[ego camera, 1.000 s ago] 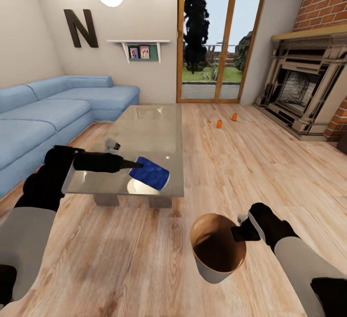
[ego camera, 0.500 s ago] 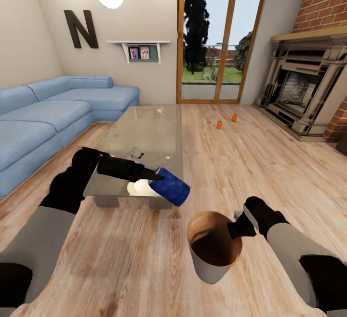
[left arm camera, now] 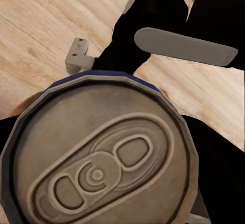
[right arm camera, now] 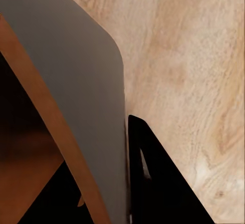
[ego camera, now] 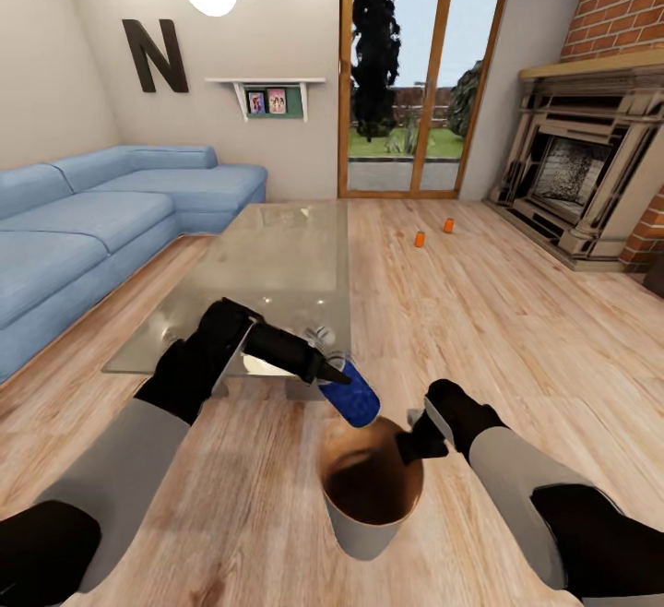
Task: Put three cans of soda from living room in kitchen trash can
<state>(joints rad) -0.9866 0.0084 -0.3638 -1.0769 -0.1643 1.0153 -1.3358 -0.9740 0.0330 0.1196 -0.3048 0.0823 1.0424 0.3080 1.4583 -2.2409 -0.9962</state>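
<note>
The left gripper [ego camera: 339,376] is clamped on a blue can [ego camera: 351,398] with a grey metal top, tilted just above the rim of the trash can [ego camera: 369,515] — in the left wrist view the can's faceted lid [left arm camera: 99,152] and pull tab face the camera. The right gripper [ego camera: 409,444] pinches the pail's rim, one dark finger [right arm camera: 153,183] against its smooth grey outer wall, the glossy copper-brown inside beside it. Two small orange cans [ego camera: 420,238] stand on the pale plank floor [ego camera: 516,330] well beyond, near the fireplace [ego camera: 581,173], right of the glass-topped table [ego camera: 277,256].
</note>
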